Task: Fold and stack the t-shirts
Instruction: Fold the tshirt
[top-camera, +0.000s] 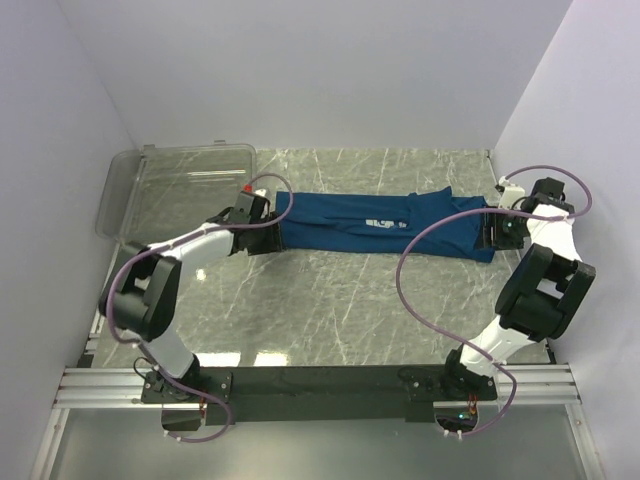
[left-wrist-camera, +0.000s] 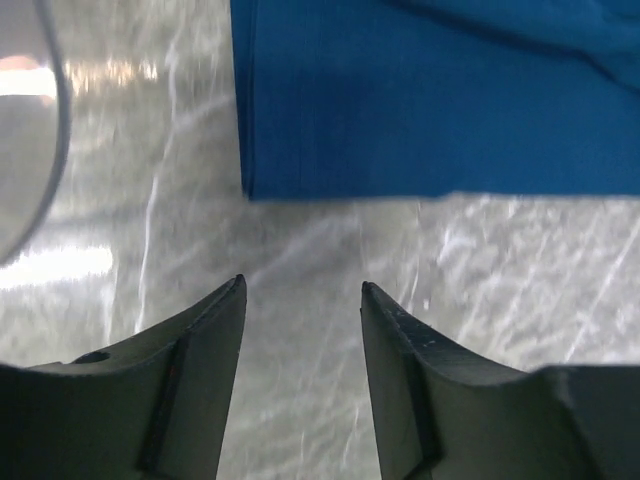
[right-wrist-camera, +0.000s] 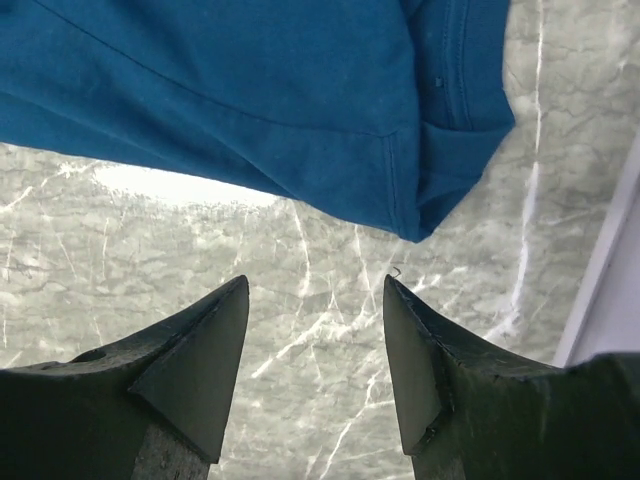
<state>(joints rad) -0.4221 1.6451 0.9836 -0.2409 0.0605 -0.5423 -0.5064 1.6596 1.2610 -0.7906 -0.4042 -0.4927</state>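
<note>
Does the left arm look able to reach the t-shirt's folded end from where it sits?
Probably yes. The left tool stands open, just short of the t-shirt corner, with only bare marble table between them.

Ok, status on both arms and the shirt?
Left end effector and right end effector open, empty. T-shirt flat, long strip between them. Nothing in the way.

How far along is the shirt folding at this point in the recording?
Partly done, apparently: the t-shirt lies as a narrow strip across the table, sides seemingly folded in. In hand: nothing; the left hand and right hand are open over the marble, one off each end of the strip. Left: folding the strip shorter, then stacking; no other shirt shows.
</note>
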